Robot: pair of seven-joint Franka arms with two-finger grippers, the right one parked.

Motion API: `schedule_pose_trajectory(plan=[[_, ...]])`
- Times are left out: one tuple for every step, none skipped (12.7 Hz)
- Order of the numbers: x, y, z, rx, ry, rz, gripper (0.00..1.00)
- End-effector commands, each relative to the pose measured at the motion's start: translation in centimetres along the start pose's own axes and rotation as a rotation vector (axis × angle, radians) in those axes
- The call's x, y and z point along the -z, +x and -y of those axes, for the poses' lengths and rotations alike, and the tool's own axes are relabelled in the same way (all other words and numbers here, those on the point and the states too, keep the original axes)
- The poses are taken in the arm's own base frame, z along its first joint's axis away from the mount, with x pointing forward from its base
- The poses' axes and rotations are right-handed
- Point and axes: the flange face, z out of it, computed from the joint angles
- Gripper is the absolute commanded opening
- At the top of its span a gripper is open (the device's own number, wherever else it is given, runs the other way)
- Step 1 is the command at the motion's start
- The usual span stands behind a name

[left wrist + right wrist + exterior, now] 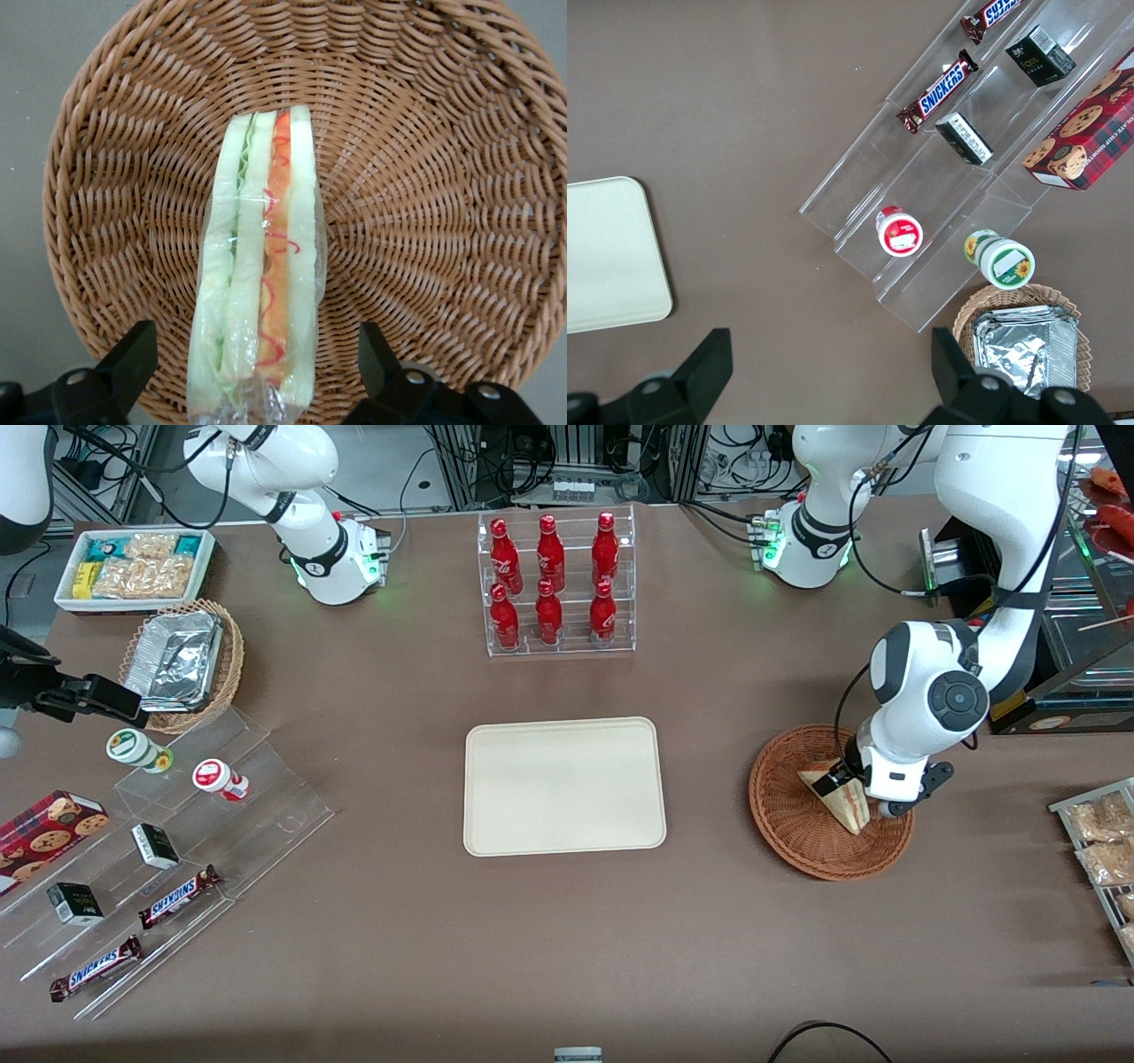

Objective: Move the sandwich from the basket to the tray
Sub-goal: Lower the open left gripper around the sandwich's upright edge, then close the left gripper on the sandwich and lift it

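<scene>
Brown tabletop spreads under everything — over the basket at the working arm's end, the gripper hangs with fingers spread wide, one on each side of the sandwich, not touching it. That sandwich lies in the basket — well apart from the bare tray.

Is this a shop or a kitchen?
Probably a pretend shop in a robot lab. A rack of red bottles and Snickers bars sit on display steps. The open pincer straddles the sandwich in its basket.
</scene>
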Motion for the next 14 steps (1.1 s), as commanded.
schedule_pose_trajectory(plan=[[-0.2,0.1,0.0,0.018,-0.006,-0.011,0.67],[-0.2,0.1,0.0,0.018,-0.004,-0.009,0.44],[-0.3,0.0,0.0,0.018,-0.003,-0.008,0.23],[-0.1,0.0,0.0,0.016,0.000,-0.006,0.03],[0.1,0.0,0.1,0.014,0.000,-0.008,0.00],[0.2,0.0,0.1,0.013,0.002,-0.006,0.00],[0.4,0.0,0.1,0.008,0.002,-0.010,0.00],[1.0,-0.2,0.0,0.004,0.008,-0.007,0.00],[2.1,-0.2,-0.2,-0.001,0.017,-0.003,0.00],[3.6,-0.5,-1.1,-0.019,0.024,-0.001,0.00],[5.2,-1.0,-2.4,-0.046,0.038,0.008,0.00],[6.9,-1.3,-3.7,-0.067,0.054,0.019,0.00],[8.8,-1.7,-5.3,-0.099,0.073,0.034,0.00],[10.6,-1.9,-6.6,-0.115,0.086,0.045,0.00]])
